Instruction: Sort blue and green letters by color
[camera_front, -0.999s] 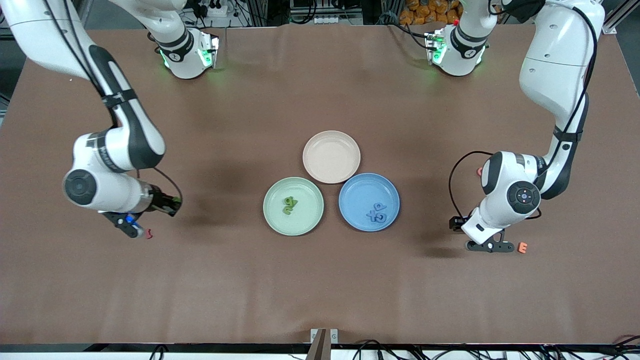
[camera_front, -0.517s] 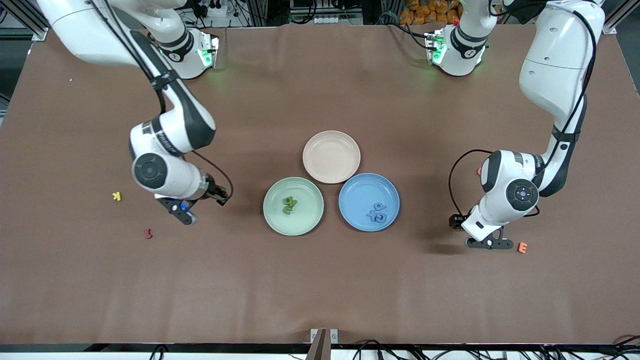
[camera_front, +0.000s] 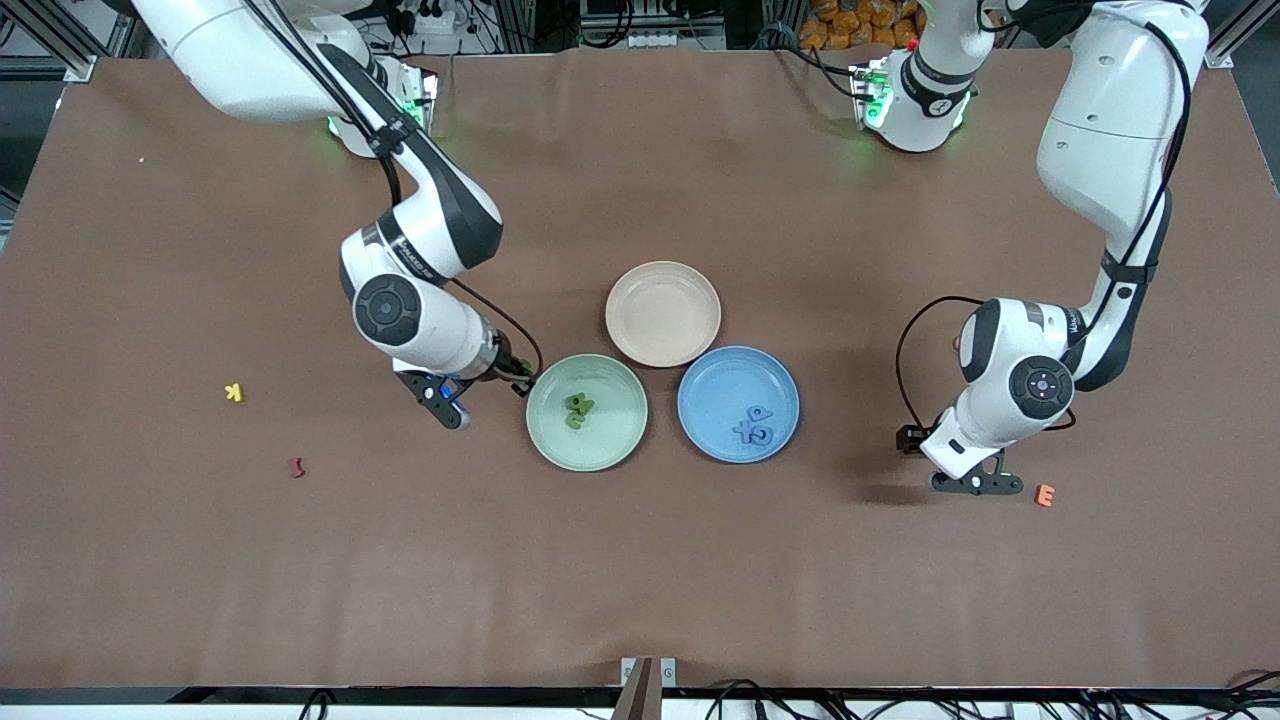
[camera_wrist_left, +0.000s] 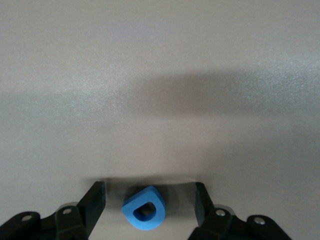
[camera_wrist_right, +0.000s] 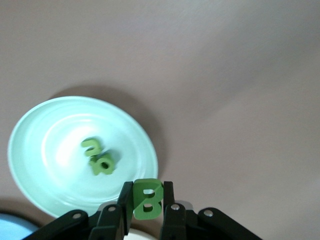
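Right wrist view: fingers (camera_wrist_right: 126, 197) are pinched narrow on a green B (camera_wrist_right: 148, 201), held upright by its side edges so it can drop clean. The right gripper (camera_wrist_right: 147, 190) hangs over bare table (camera_wrist_right: 240, 75) just beside the rim of the green plate (camera_wrist_right: 35, 145). Two green letters (camera_wrist_right: 97, 156) already lie in that plate, so my read is that the B is the next one in and only needs a short carry over the rim.

Left wrist view: fingers (camera_wrist_left: 95, 202) are spread wide, one on each side of a blue letter (camera_wrist_left: 150, 200) that lies flat on the table, with a clear gap on both sides. The left gripper (camera_wrist_left: 148, 192) holds nothing. The straddle looks lined up for a pinch across the letter's width.

Front view: the right gripper (camera_front: 447, 405) sits mid-frame at the green plate's edge toward the right arm's end of the table. The left gripper (camera_front: 978, 485) is low over the table toward the left arm's end, well apart from the blue plate (camera_front: 720, 385), and its letter is hidden under it here. The blue plate already holds blue letters (camera_front: 753, 425). The beige plate (camera_front: 662, 312) touches both others, higher in the frame, and holds nothing. An orange E (camera_front: 1045, 494) lies just beside the left gripper. A yellow K (camera_front: 233, 392) and a red letter (camera_front: 296, 466) lie toward the right arm's end. None of the three belongs to this sort.
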